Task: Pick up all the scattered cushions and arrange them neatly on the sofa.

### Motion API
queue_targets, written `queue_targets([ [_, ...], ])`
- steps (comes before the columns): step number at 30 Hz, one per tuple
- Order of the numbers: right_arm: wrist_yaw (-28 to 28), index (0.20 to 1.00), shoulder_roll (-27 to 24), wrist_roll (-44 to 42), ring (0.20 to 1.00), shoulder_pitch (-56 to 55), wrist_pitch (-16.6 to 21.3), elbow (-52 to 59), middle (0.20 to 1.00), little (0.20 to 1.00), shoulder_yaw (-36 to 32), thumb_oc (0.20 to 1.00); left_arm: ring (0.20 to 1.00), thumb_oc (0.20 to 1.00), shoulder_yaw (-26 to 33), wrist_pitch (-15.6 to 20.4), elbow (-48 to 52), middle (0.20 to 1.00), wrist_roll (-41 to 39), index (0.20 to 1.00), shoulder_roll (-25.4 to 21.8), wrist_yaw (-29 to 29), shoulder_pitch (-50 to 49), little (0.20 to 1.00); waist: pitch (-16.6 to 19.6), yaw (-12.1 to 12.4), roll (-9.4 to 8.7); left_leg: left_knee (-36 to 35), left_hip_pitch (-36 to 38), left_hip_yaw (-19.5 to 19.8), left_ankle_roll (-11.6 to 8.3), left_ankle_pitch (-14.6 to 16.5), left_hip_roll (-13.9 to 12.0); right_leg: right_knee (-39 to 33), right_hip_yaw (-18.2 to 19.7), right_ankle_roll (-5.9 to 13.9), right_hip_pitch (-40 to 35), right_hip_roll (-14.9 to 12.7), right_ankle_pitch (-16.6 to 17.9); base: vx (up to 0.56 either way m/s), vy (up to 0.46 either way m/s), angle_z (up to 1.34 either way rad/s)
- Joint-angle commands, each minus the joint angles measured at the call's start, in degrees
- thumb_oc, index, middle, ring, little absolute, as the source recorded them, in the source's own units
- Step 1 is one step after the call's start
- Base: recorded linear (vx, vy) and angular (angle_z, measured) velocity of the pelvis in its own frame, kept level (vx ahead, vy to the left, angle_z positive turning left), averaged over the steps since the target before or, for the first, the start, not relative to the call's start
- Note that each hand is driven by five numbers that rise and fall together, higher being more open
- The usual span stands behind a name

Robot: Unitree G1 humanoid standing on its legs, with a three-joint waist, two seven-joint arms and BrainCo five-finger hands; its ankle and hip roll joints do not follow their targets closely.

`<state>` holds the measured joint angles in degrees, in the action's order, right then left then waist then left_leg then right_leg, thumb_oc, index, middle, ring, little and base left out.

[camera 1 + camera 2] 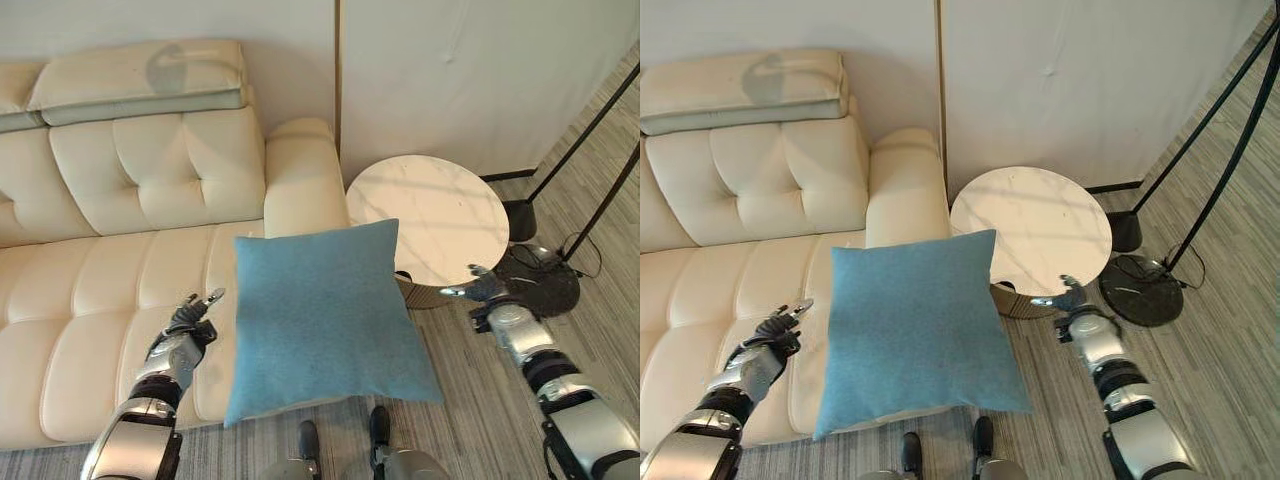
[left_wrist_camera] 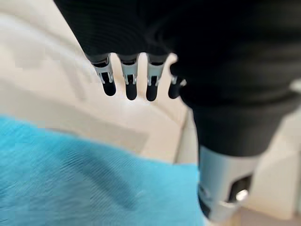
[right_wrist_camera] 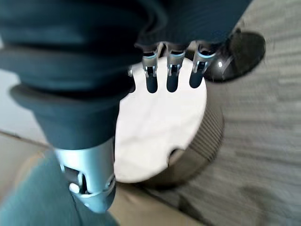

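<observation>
A blue cushion [image 1: 325, 320] is lying at the front edge of the cream sofa [image 1: 120, 270], its upper part resting on the seat by the armrest and its lower right corner hanging out past the seat over the striped floor [image 1: 470, 400]. From where I am standing it looks light and soft, a stuffed square with a matte woven cover that should not slip; I would expect it to sag and fold if lifted by one corner, so the sensible hold is on two opposite side edges, one hand to each, or a pinch well into the fabric near the middle of an edge. The left hand [image 1: 185, 330] is hovering over the seat just beside the cushion's left edge, apart from it, fingers straight and pointing up toward the backrest, holding nothing. The right hand [image 1: 480, 290] is reaching out on the other side, near the rim of the round marble desk [image 1: 430, 215], well clear of the cushion's right edge, and its fingers are also stretched out flat and empty. Both forearms are angling in from the lower corners, so the cushion is sitting between the two hands, with the right one further off than the left.
</observation>
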<state>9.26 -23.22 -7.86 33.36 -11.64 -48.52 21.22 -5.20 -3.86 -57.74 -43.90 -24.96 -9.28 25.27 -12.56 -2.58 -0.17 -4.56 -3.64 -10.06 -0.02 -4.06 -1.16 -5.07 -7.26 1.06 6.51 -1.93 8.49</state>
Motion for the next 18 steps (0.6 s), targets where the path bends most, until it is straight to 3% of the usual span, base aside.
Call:
queue_targets([
  [1,2.18,1.000,1.97,1.77,1.000,7.48,0.38,0.87,1.000,1.000,2.41,1.000,1.000,1.000,-2.50,1.31,-4.35,1.000,-0.55,1.000,0.50,-1.52,4.86,1.000,-1.33,-0.40,-1.81,-0.44,-0.15,1.39,-2.09,2.59,-0.69,0.07,1.89,3.06,-2.24,-1.93,-8.62,-0.03,0.014,-0.03],
  [6,2.70,1.000,5.21,2.26,1.000,8.92,-0.08,4.55,1.000,1.000,5.06,1.000,1.000,1.000,-6.30,1.01,-1.70,1.000,2.27,1.000,3.31,-1.90,5.00,1.000,-2.35,-0.40,-1.78,-0.44,-0.87,1.53,-1.98,2.23,-0.55,0.44,1.89,2.94,-1.37,-2.02,-8.40,0.00,0.002,-0.01],
  [8,1.76,1.000,4.86,6.52,1.000,6.89,-1.10,15.85,1.000,1.000,6.15,1.000,1.000,1.000,-8.14,1.26,9.16,1.000,4.07,1.000,4.95,-2.59,0.46,1.000,-3.29,-0.17,-2.12,-0.44,-0.80,1.83,-1.68,2.35,-0.43,0.66,1.78,2.93,-1.34,-2.14,-8.46,0.00,0.000,0.00],
  [13,1.50,1.000,-1.77,12.69,1.000,4.12,-2.99,25.28,1.000,1.000,0.20,1.000,1.000,1.000,-7.59,0.66,20.95,1.000,5.36,1.000,5.97,-1.93,-8.11,1.000,-3.50,0.13,-2.87,-0.44,0.14,1.97,-1.30,3.12,-0.18,0.31,1.34,3.20,-2.54,-2.50,-8.52,0.00,0.016,0.06],
  [18,1.14,1.000,-1.85,14.44,1.000,-2.41,-3.49,27.78,1.000,1.000,-4.59,1.000,1.000,1.000,-5.60,-0.45,23.16,1.000,6.28,1.000,7.20,-1.15,-12.94,1.000,-2.40,0.32,-3.38,-0.44,1.37,1.67,-0.85,4.10,-0.09,0.07,1.46,3.53,-3.61,-2.70,-8.62,0.01,0.014,0.02],
])
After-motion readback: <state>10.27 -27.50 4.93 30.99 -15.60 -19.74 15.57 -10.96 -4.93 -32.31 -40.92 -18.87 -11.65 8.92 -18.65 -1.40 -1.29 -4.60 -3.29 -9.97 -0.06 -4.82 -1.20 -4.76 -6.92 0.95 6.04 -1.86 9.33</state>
